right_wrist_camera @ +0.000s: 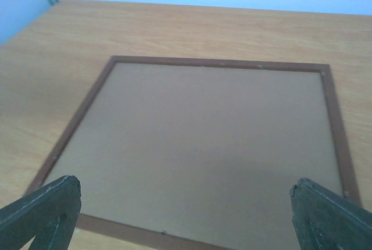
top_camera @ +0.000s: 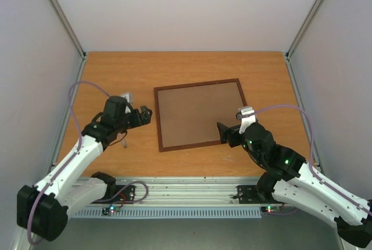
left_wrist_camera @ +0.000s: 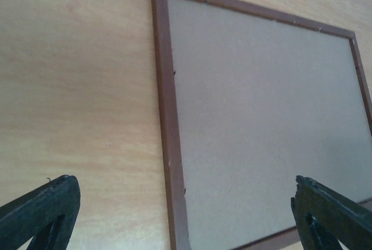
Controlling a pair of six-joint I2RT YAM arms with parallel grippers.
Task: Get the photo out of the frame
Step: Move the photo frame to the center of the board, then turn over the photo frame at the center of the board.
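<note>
The wooden table (top_camera: 116,70) carries the frame (top_camera: 200,115) lying flat in its middle, with the plain brown back turned up. The left gripper (top_camera: 145,114) hangs at 9 o'clock of the frame, just beside the left rail, with its jaws spread wide and holding nothing. The right gripper (top_camera: 223,133) is at 5 o'clock, over the near right corner, also released and empty.

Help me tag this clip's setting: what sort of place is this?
Probably a lab robot cell: plain pale walls enclose a wooden tabletop, a left arm and right arm are mounted on a metal rail at its near edge, and a frame lies back up.
</note>
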